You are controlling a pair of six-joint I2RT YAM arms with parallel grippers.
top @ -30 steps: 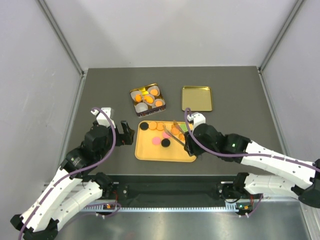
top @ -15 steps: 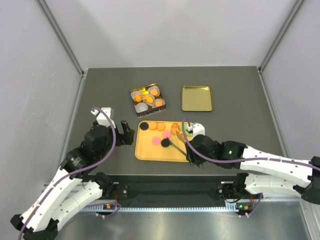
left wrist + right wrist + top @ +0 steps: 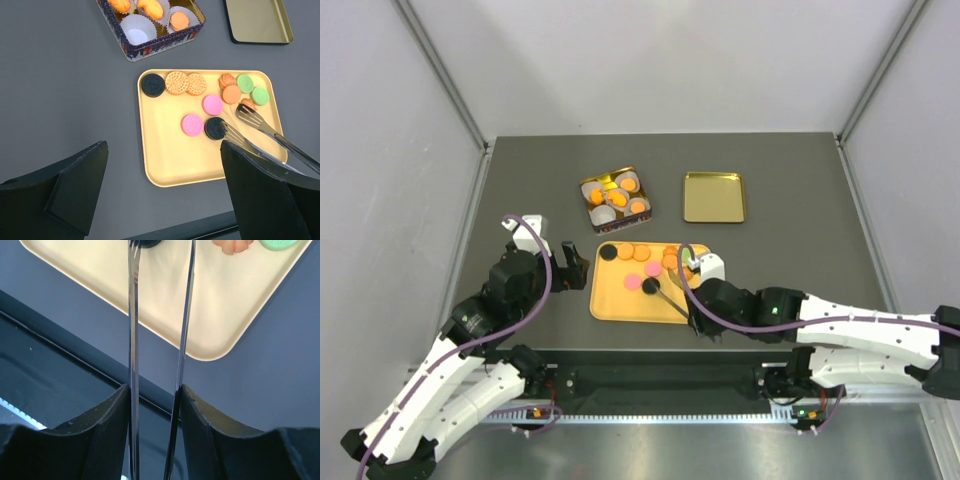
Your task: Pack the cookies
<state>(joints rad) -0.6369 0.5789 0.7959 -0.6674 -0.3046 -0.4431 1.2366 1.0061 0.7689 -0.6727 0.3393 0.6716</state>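
The cookies lie on a yellow tray (image 3: 618, 302): a black one (image 3: 153, 85), two orange waffle ones (image 3: 176, 82), two pink (image 3: 192, 125), two green (image 3: 245, 83), and more orange at the right. My right gripper (image 3: 693, 303) is shut on metal tongs (image 3: 262, 127). The tong blades stand apart; one blade tip touches a second black cookie (image 3: 214, 128), the other hovers near the orange cookies. In the right wrist view the tong arms (image 3: 133, 340) run between my fingers (image 3: 107, 425). My left gripper (image 3: 163, 146) hangs open left of the tray, holding nothing.
A patterned tin (image 3: 615, 196) with white paper cups, some holding orange cookies, stands behind the tray. Its gold lid (image 3: 714, 196) lies to the right. Grey walls enclose the dark table; a black rail (image 3: 60, 340) runs along the near edge.
My right arm has drawn back toward the near edge, and the tongs came back with it to the black cookie mid-tray. The left arm has not moved.
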